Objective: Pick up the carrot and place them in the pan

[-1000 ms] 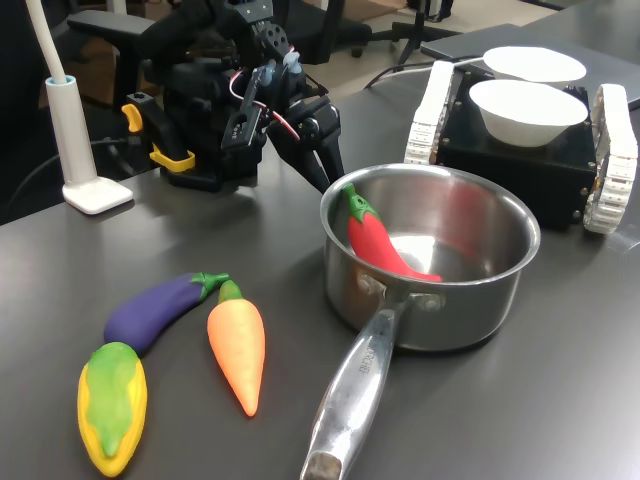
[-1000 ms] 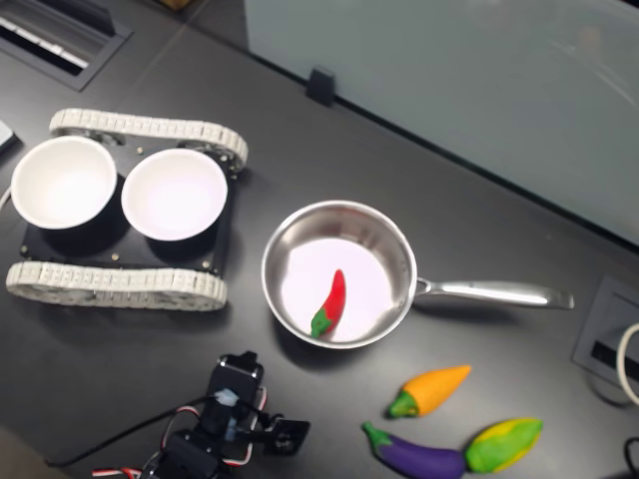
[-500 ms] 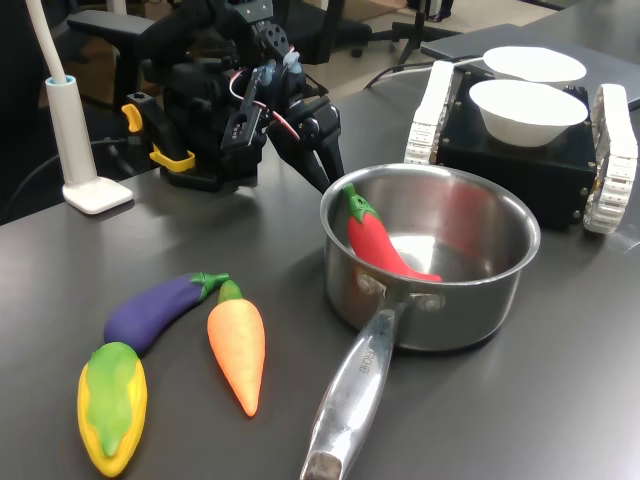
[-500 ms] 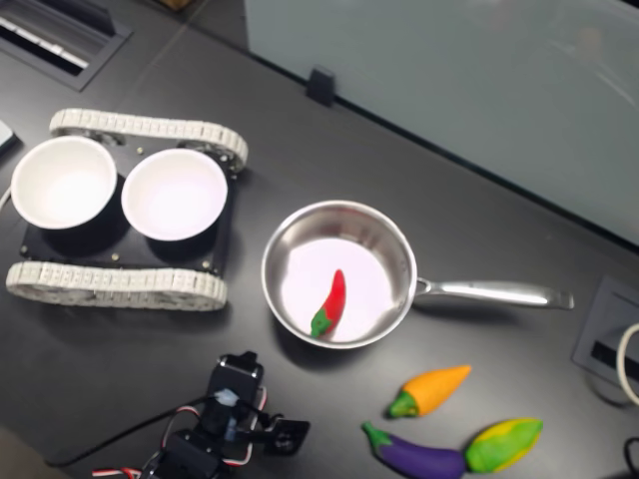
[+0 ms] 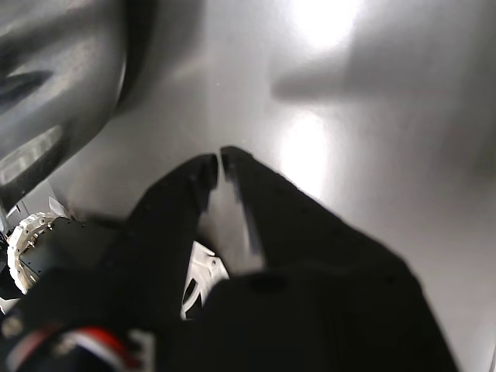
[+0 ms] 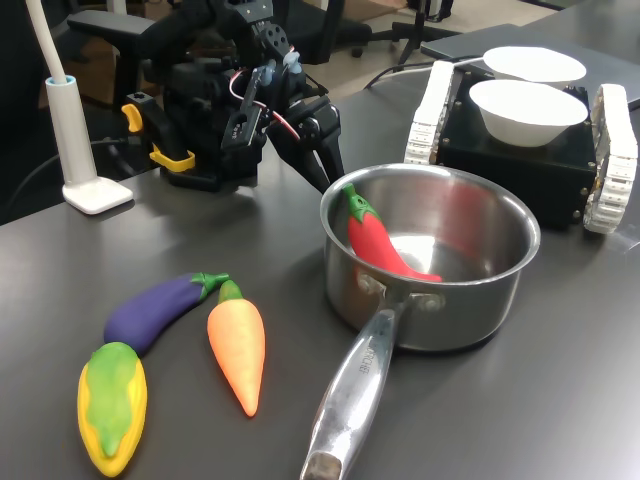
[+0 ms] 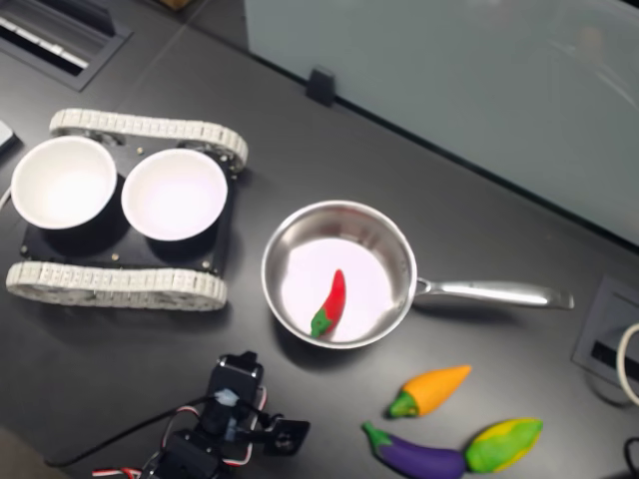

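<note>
The orange carrot (image 6: 238,345) (image 7: 431,389) lies on the dark table, green cap toward the eggplant, left of the pan's handle in the first exterior view. The steel pan (image 6: 470,310) (image 7: 371,232) stands mid-table with a red chili (image 6: 375,240) (image 7: 329,302) inside. My gripper (image 6: 326,172) (image 7: 287,436) (image 5: 218,159) hangs just behind the pan's rim, far from the carrot. Its black fingers meet at the tips with nothing between them. In the wrist view the pan's wall (image 5: 54,77) shows blurred beside the fingers.
A purple eggplant (image 6: 155,308) (image 7: 414,457) and a yellow-green corn cob (image 6: 112,405) (image 7: 502,444) lie beside the carrot. Two white bowls (image 6: 525,110) (image 7: 175,193) sit on a black tracked base (image 6: 520,170). A white lamp foot (image 6: 95,192) stands at the first exterior view's left.
</note>
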Action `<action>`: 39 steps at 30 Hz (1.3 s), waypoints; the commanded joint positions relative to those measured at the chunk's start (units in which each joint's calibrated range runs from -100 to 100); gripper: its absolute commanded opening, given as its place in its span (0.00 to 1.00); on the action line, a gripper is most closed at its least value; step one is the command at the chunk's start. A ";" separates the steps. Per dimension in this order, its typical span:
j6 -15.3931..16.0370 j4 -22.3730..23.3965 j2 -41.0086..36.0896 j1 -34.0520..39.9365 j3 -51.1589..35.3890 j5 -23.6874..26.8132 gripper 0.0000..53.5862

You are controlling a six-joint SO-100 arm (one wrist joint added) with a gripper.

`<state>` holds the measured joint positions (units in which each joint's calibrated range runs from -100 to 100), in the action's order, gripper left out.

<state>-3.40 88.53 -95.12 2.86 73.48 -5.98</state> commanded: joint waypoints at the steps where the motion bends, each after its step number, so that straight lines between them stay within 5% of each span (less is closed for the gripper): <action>1: -0.64 -1.66 -0.33 0.58 -1.47 -0.49 0.00; 32: -0.55 3.63 -0.33 -0.11 -11.19 -1.66 0.00; 39: -0.38 1.58 10.22 -3.09 -18.55 -1.71 0.00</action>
<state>-3.40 91.67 -91.25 2.64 62.44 -7.50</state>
